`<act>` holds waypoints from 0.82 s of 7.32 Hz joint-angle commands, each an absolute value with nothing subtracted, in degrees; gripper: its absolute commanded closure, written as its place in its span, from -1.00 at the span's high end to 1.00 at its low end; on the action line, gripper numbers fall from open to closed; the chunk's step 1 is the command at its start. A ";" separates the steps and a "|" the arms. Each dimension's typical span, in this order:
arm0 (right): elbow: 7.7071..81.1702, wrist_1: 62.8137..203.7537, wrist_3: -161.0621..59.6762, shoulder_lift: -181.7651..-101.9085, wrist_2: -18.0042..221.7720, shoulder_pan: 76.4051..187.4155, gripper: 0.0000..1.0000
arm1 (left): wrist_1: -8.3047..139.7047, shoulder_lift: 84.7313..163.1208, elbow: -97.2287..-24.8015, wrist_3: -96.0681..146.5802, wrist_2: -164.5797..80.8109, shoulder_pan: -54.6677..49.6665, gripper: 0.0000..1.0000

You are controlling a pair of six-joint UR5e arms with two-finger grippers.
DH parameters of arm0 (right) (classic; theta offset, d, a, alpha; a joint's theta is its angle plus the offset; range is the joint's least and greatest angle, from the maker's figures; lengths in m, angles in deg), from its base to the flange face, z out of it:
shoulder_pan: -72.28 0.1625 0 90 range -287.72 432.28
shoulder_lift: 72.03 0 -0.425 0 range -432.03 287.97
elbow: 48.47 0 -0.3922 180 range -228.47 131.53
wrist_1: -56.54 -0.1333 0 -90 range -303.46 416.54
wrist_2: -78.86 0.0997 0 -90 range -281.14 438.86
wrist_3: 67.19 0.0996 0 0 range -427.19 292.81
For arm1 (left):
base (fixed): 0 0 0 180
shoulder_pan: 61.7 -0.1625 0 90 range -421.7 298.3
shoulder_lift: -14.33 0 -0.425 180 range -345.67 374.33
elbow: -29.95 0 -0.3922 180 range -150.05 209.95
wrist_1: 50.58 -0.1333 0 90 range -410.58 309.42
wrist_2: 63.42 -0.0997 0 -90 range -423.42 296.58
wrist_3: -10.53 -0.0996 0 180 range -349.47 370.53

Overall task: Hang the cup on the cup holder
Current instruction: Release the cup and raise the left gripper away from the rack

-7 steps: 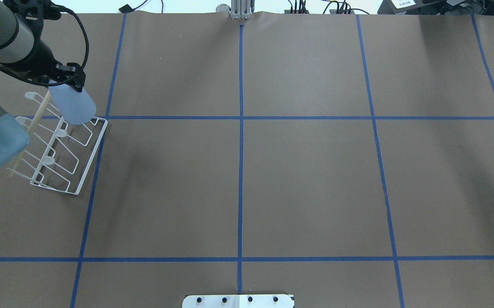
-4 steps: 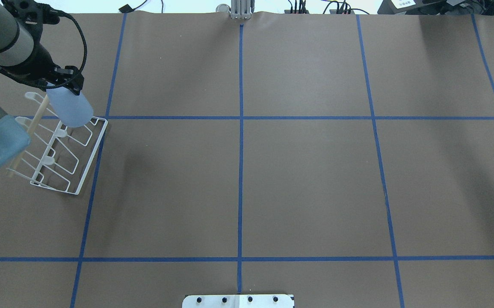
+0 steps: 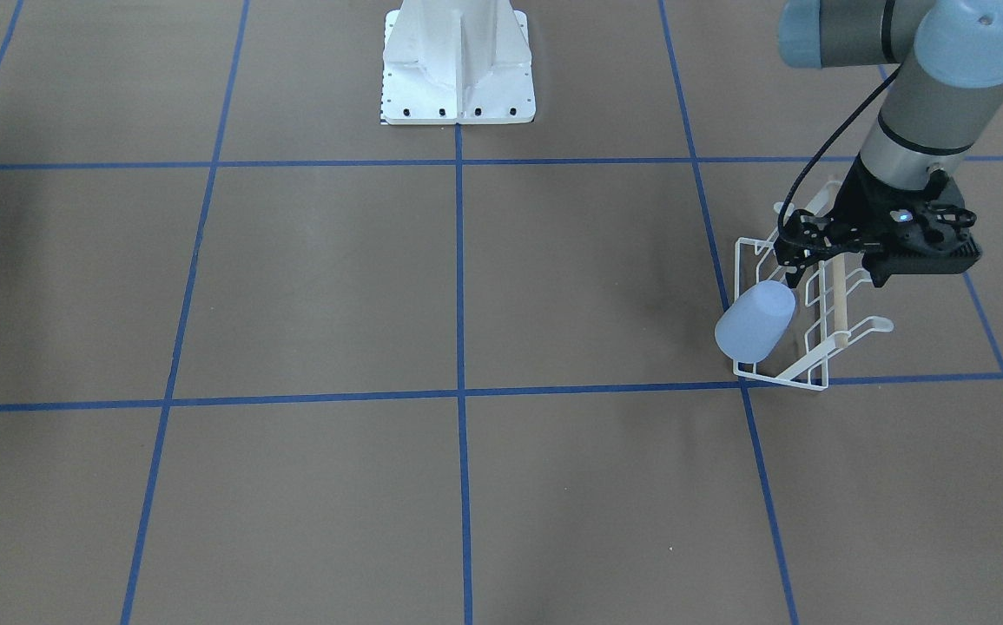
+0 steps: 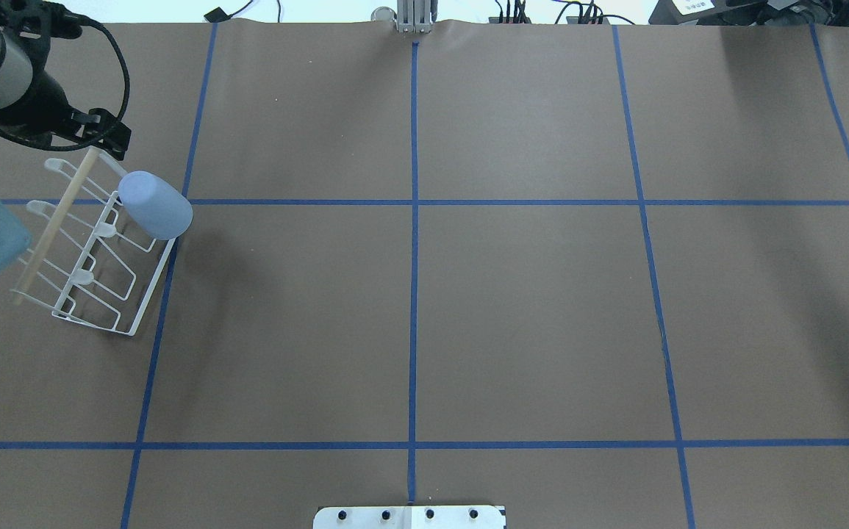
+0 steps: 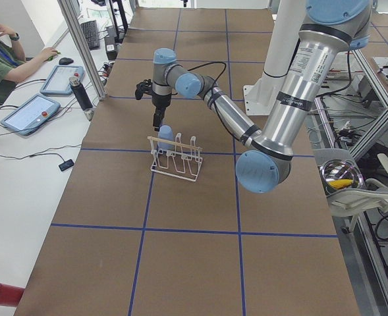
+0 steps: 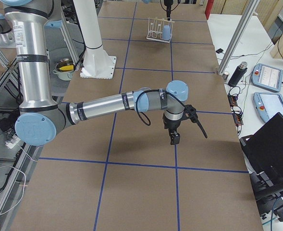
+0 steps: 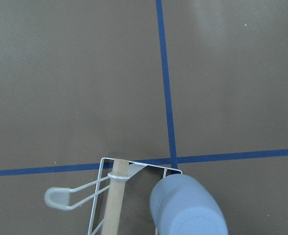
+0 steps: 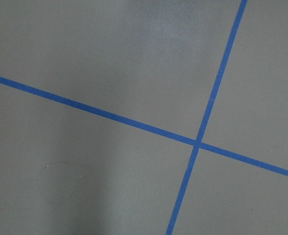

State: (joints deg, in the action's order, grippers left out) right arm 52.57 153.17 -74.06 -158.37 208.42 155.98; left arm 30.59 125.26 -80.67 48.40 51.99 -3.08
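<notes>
The light blue cup (image 4: 156,206) sits upside down and tilted on a far-corner prong of the white wire cup holder (image 4: 93,272), beside its wooden rod (image 4: 53,224). My left gripper (image 4: 104,136) is open and empty, just behind and above the rack, apart from the cup. In the front view the cup (image 3: 755,321) leans off the rack's corner below the left gripper (image 3: 789,260). The left wrist view shows the cup's base (image 7: 188,205) and the rack end (image 7: 104,183). My right gripper (image 6: 174,139) shows only in the exterior right view, well above bare table; I cannot tell if it is open.
The robot's white base plate (image 3: 458,69) stands at the table's middle edge. Blue tape lines (image 4: 414,220) divide the brown table. An operator (image 5: 2,52), tablets and a dark bottle (image 5: 80,92) are on the side desk. A metal bowl (image 5: 340,176) sits off the table.
My left gripper has let go of the cup and drawn back a little to the left. The cup has dropped onto the rack's prong and now rests there tilted.
</notes>
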 commanded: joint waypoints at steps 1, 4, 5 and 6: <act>51.64 153.31 -74.05 -159.65 208.59 156.30 1.00 | 29.93 124.29 -80.35 46.83 53.73 1.82 0.97; 51.82 153.30 -73.87 -160.71 208.68 156.92 1.00 | 30.37 114.99 -78.52 35.70 61.62 14.28 0.97; 51.90 153.39 -73.87 -160.97 208.68 157.87 1.00 | 30.45 112.10 -76.68 27.14 66.61 17.64 0.97; 52.08 153.48 -73.87 -162.11 208.76 158.93 1.00 | 30.80 110.94 -72.48 18.52 67.10 23.93 0.97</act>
